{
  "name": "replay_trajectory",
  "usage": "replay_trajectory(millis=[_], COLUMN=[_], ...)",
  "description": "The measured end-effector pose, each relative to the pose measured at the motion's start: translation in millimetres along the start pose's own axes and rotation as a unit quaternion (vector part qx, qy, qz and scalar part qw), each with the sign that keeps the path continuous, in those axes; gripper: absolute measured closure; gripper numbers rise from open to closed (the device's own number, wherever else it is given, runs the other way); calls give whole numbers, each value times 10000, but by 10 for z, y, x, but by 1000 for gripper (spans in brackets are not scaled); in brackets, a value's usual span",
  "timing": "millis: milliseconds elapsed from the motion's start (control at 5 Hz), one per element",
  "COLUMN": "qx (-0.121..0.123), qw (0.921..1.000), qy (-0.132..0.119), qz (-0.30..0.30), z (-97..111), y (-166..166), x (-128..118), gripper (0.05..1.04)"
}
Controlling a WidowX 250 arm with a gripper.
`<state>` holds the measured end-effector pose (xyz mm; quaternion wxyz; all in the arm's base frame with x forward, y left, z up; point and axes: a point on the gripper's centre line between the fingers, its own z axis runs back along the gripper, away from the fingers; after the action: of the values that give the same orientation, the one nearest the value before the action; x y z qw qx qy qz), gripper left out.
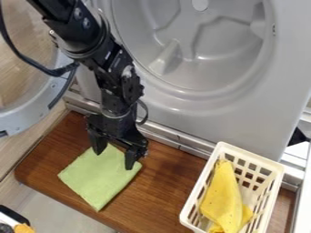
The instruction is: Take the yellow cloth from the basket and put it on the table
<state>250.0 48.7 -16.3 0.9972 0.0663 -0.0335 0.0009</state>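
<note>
1. Yellow cloth (223,195), bunched into a long, upright-pointing shape with a narrow peak towards the top of the view, lies inside a cream plastic basket (254,156) at the lower right
2. Relative to the black gripper (114,160), the yellow cloth is well apart, off to the right and lower in the view, with a stretch of table and the basket's left wall between them
3. The gripper is released: its two fingers are spread wide and hold nothing between them
4. It hangs down left of centre, over the upper part of a light green cloth (100,177), one finger near each side; whether the fingertips touch that cloth, I cannot tell
5. The green cloth lies flat on the table, roughly square and turned at a slant
6. The table (164,182) is a reddish-brown wooden board with a rounded corner at the left, and the basket, its sides pierced by rows of openings, stands at its right end
7. The black arm (100,50) comes in from the upper left, with a dark cable (27,59) looping beside it
8. Behind the table stands a grey appliance (206,123) with a large round opening, and at the left is a round, see-through door (36,109) with a pale grey rim
</note>
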Motion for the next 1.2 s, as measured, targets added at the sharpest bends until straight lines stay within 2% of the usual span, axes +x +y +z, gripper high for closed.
replay_trajectory(millis=[200, 400, 600, 800, 1000, 1200], qx=[-34, -229, -296, -495, -651, -511], qw=[9999, 9996, 9983, 9948, 9931, 9940], qy=[100, 138, -328, -619, -646, -448], qz=[5, -115, -387, -635, -728, -860], z=[-42, 23, 414, 755, 747, 575], y=[-20, -167, -409, -794, -1121, -1442], x=[-32, -8, 174, 221, 223, 204], gripper=[83, 83, 83, 83, 83, 83])
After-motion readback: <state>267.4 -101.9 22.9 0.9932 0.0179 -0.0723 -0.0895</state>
